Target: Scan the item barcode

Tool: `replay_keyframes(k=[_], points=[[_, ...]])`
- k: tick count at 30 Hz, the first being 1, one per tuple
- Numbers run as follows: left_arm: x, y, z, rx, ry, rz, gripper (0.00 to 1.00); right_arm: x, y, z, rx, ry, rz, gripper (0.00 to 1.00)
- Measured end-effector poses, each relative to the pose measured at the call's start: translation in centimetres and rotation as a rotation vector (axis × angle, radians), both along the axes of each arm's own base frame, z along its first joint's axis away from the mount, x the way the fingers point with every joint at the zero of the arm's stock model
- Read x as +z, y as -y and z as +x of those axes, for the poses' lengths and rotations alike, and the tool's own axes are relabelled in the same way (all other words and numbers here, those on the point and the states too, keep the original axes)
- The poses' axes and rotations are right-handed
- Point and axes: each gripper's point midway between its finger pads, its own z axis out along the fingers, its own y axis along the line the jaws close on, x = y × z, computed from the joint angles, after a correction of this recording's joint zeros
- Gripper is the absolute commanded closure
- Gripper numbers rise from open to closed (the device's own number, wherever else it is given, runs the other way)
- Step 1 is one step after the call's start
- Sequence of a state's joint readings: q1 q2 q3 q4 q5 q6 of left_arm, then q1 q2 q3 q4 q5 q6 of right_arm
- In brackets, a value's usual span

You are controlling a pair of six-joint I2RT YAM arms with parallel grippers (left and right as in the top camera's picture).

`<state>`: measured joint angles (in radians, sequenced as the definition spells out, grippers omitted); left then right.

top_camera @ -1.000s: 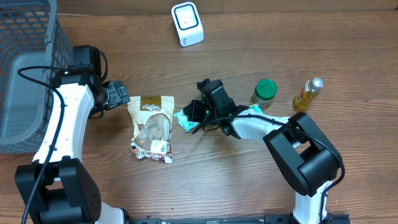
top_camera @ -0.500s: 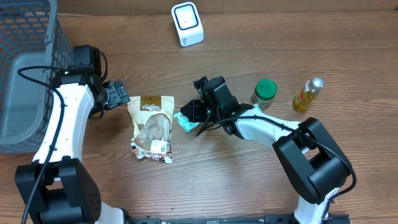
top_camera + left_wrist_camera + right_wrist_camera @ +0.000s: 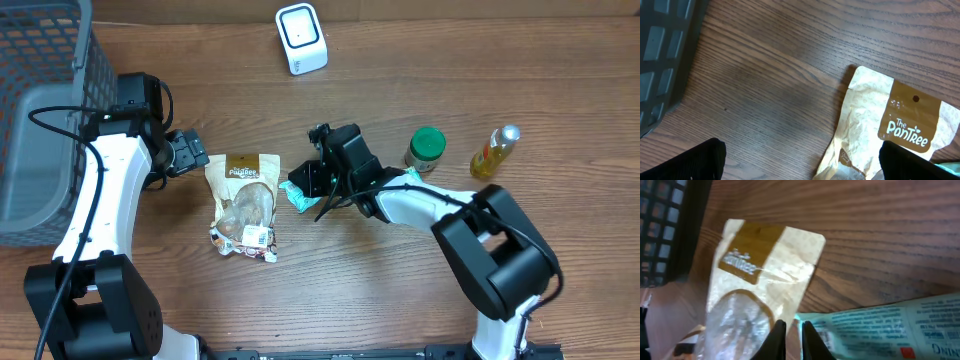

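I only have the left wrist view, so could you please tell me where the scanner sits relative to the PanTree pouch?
Observer: The white scanner stands at the table's far edge, beyond the pouch's top.
Operator: Thanks, what is the other gripper doing?
Observer: The right gripper has its jaws shut at a teal packet's edge beside the pouch; whether it is pinched, I cannot tell.
Operator: Anything else out there?
Observer: A green-lidded jar and a yellow bottle stand upright farther toward the robot's right.
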<state>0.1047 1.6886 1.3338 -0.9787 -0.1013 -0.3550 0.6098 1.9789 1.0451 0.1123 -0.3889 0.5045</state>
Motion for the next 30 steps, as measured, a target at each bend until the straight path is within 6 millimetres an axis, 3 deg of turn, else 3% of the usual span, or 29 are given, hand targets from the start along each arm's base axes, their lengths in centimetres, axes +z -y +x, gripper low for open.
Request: replay_keyframes(k=[4,11,18,21,26,30], points=[[0.0,0.0,0.0,0.000,0.000,0.000,0.00,-2.4,-0.1,-0.1,0.005,-0.026,-0.012,0.92],[0.0,0.0,0.0,0.000,0.000,0.000,0.00,-2.2,-0.5,0.1,0.010,-0.024,0.016,0.96],[0.0,0.0,0.0,0.000,0.000,0.000,0.00,-0.5,-1.5,-0.6,0.065,-0.031,0.089,0.96],[0.0,0.0,0.0,0.000,0.000,0.000,0.00,0.0,-1.3,-1.1,0.065,-0.048,0.077,0.96],[0.0,0.0,0.0,0.000,0.000,0.000,0.00,-2.2,1.0,-2.4,0.009,-0.151,-0.050,0.96],[0.0,0.0,0.0,0.000,0.000,0.000,0.00,-2.4,1.4,-2.4,-0.020,-0.150,-0.087,0.96]])
